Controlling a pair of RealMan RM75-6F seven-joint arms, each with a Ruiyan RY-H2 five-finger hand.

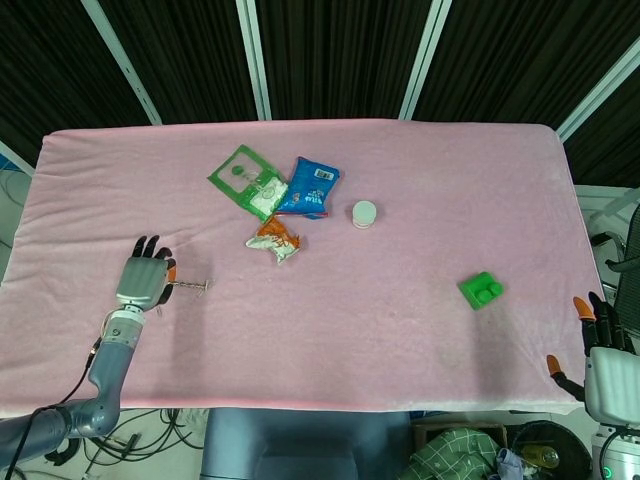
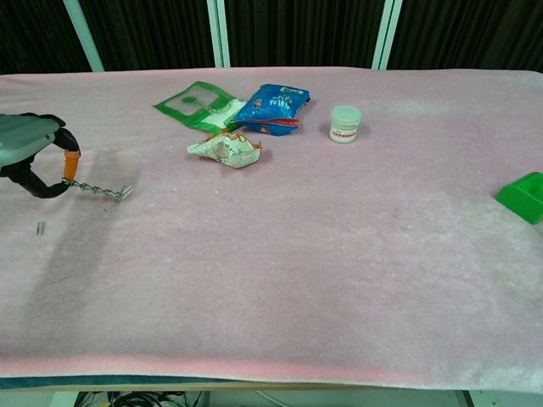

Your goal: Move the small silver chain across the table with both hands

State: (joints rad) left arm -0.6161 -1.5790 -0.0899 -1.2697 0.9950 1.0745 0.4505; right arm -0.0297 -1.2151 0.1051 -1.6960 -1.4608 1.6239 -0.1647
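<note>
Chain (image 2: 96,188), small and silver, sits at the nine o'clock edge of the pink surface (image 1: 400,330); one end is pinched between the orange-tipped fingers (image 2: 70,160) of the left hand (image 2: 32,153), and the rest stretches toward three o'clock, ending in a small clasp or bar; whether that free end rests on the cloth or hangs just above it, I cannot tell. It looks light and stiff, so I judge it will stand out straight from whatever end is held; being thin metal it could slip from a loose pinch, and the nap of the cloth may snag it if dragged; the sound places to take hold are the two ends, one per hand, so that it travels level. The right hand (image 1: 600,350) waits off the surface's edge at four o'clock, well apart from the chain, its fingers spread and holding nothing.

Pink cloth covers the whole surface; toward twelve o'clock lie a green packet (image 1: 247,180) and a blue packet (image 1: 309,187), touching, with a crumpled wrapper (image 1: 274,238) just beside them and a small white jar (image 1: 364,213) near; a green block (image 1: 480,291) stands toward three o'clock; two tiny metal bits (image 2: 40,226) lie near the left hand. Dark panels with pale bars close the room behind; cables trail below the near edge.
</note>
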